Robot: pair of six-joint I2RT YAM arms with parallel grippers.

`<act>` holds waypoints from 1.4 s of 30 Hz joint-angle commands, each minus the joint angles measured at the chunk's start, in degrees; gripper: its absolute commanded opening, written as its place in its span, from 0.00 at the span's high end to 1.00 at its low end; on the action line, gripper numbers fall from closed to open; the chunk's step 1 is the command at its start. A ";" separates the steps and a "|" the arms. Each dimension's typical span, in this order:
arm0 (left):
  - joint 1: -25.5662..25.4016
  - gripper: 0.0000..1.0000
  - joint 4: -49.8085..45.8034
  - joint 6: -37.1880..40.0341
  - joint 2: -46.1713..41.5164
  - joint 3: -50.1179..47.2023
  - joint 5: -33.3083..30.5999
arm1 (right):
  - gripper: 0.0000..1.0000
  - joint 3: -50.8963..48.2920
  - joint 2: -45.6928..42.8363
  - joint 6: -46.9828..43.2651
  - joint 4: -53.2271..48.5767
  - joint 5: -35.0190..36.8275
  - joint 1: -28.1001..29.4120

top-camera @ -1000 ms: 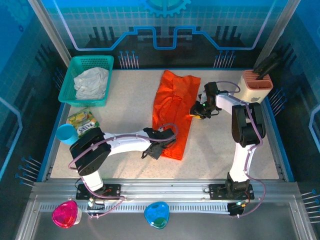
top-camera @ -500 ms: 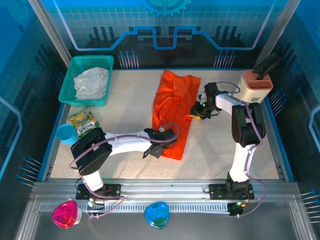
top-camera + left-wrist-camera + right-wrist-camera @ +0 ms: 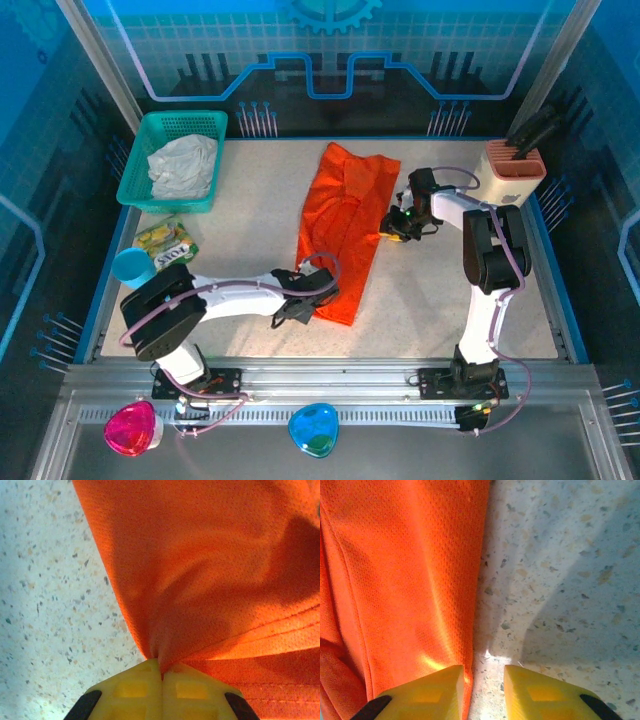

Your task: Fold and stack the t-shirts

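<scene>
The orange t-shirt (image 3: 345, 215) lies lengthwise in the middle of the table, folded narrow. My left gripper (image 3: 302, 300) is at its near-left corner, shut on a pinch of the fabric. In the left wrist view the orange t-shirt (image 3: 210, 570) bunches into the closed yellow fingertips of that gripper (image 3: 161, 666). My right gripper (image 3: 396, 228) is low at the shirt's right edge, open. In the right wrist view this gripper (image 3: 484, 672) has one finger over the orange t-shirt (image 3: 395, 580) and the other over bare table. The whitish-grey t-shirt (image 3: 183, 165) lies crumpled in the teal basket (image 3: 134, 172).
A yellow snack packet (image 3: 166, 243) and a blue cup (image 3: 130, 268) sit at the left edge, near the left arm. A peach-coloured holder (image 3: 515, 165) with dark utensils stands at the back right. Bare speckled table (image 3: 250, 220) lies between the basket and the shirt.
The left gripper closed on the orange shirt's near corner and moved left and nearer, dragging the hem with it. The right gripper's jaws narrowed slightly at the shirt's right edge.
</scene>
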 commanded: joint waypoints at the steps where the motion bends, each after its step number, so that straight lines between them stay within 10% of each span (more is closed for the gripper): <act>1: -0.39 1.00 3.65 -5.38 -3.57 -3.03 2.01 | 0.79 -1.42 -1.53 0.54 0.68 -3.86 0.97; 6: -0.39 1.00 7.96 -7.35 -6.74 -5.64 4.78 | 1.00 -3.67 -9.49 0.75 1.52 -4.83 6.17; 22: -0.39 1.00 13.59 -16.87 -16.18 -16.23 5.60 | 1.00 -16.68 -3.00 18.18 20.19 0.66 13.59; 37: 0.20 1.00 5.51 -28.05 -48.81 -32.01 1.36 | 1.00 -17.17 -1.93 20.39 19.03 4.36 13.54; 42: 0.20 0.51 1.14 -28.30 -55.05 -33.22 2.68 | 1.00 -16.03 -2.15 18.40 16.82 4.10 13.47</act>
